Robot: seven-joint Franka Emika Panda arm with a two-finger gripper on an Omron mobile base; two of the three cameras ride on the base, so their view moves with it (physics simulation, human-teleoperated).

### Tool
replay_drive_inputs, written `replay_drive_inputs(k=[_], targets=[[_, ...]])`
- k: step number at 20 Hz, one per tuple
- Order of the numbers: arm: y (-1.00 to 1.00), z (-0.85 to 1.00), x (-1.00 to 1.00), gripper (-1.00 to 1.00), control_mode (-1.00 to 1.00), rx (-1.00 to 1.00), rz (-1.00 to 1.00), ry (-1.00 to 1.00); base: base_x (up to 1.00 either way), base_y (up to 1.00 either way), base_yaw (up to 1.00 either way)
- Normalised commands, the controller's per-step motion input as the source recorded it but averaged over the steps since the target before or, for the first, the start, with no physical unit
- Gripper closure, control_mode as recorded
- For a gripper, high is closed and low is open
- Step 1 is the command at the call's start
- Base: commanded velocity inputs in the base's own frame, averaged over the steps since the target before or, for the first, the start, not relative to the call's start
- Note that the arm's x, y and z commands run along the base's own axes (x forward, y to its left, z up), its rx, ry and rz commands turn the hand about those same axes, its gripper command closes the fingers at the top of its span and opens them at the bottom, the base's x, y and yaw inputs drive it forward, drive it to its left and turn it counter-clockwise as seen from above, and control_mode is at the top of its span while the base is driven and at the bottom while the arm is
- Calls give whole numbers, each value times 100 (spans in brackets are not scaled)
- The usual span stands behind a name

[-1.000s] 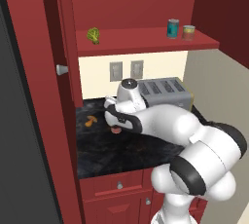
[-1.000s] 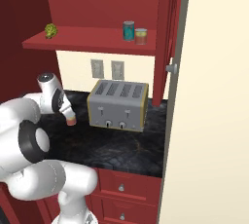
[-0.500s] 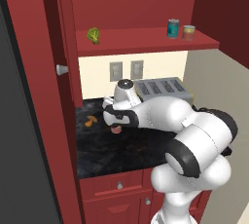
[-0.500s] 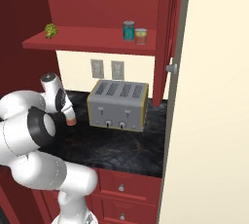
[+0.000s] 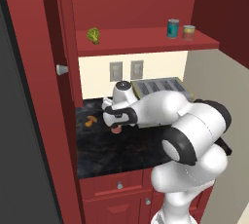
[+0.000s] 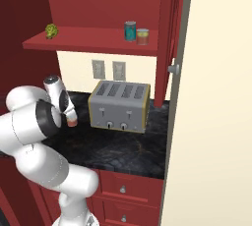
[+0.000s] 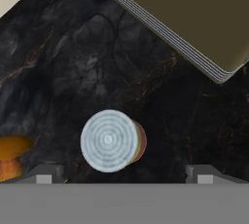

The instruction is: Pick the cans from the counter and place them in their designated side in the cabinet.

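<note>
Dark red wooden wall cabinet [image 5: 146,43] up top: flat red shelf board carrying teal-labelled tin [image 5: 172,28] and yellowish-labelled tin [image 5: 188,32] side by side at right end, green leafy lump [image 5: 93,34] well apart at left. Black marbled stone table [image 7: 97,62] below, silver four-slot toaster [image 6: 119,105] at back. White arm bent low over table left of toaster. Claw [image 7: 124,177] wide open, empty, directly above upright red-and-yellow-labelled can with silvery ringed top [image 7: 111,140] standing on table. Small orange curved item [image 7: 12,156] near can.
</note>
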Motion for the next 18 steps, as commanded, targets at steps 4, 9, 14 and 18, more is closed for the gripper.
replay_drive_inputs(k=[4,9,14,18], targets=[[0,-17,12,-100,-100,0,-1,3,0,0,0],[0,-18,18,-100,-100,0,-1,3,0,0,0],[0,-20,20,-100,-100,0,-1,2,0,0,0],[3,-23,20,-100,-100,0,-1,3,0,0,0]])
